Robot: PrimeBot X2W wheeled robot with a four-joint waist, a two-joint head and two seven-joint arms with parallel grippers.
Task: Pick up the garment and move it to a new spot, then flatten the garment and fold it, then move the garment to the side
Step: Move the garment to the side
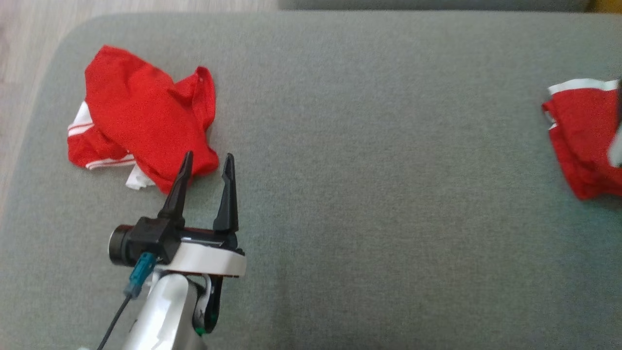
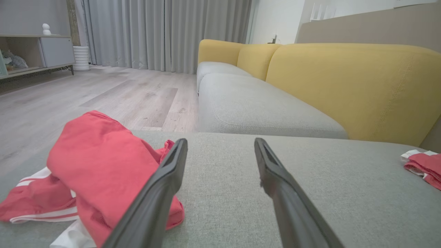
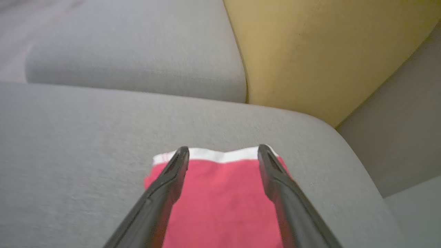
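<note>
A folded red garment (image 1: 578, 136) with a white band lies at the right edge of the grey cushion (image 1: 379, 146). In the right wrist view my right gripper (image 3: 223, 148) stands open just above this garment (image 3: 220, 199), its fingers apart over the cloth and pinching nothing. A crumpled red garment with white trim (image 1: 141, 112) lies at the cushion's far left. My left gripper (image 1: 208, 156) is open beside that pile's near right corner. In the left wrist view its left finger (image 2: 162, 186) overlaps the red cloth (image 2: 100, 168), and the gap between the fingers holds nothing.
The grey cushion is bare between the two garments. Beyond it stand a yellow-backed sofa (image 2: 344, 86) and another grey seat (image 2: 255, 106). Wooden floor (image 2: 103, 93) lies past the cushion's left edge, with curtains and a low cabinet farther off.
</note>
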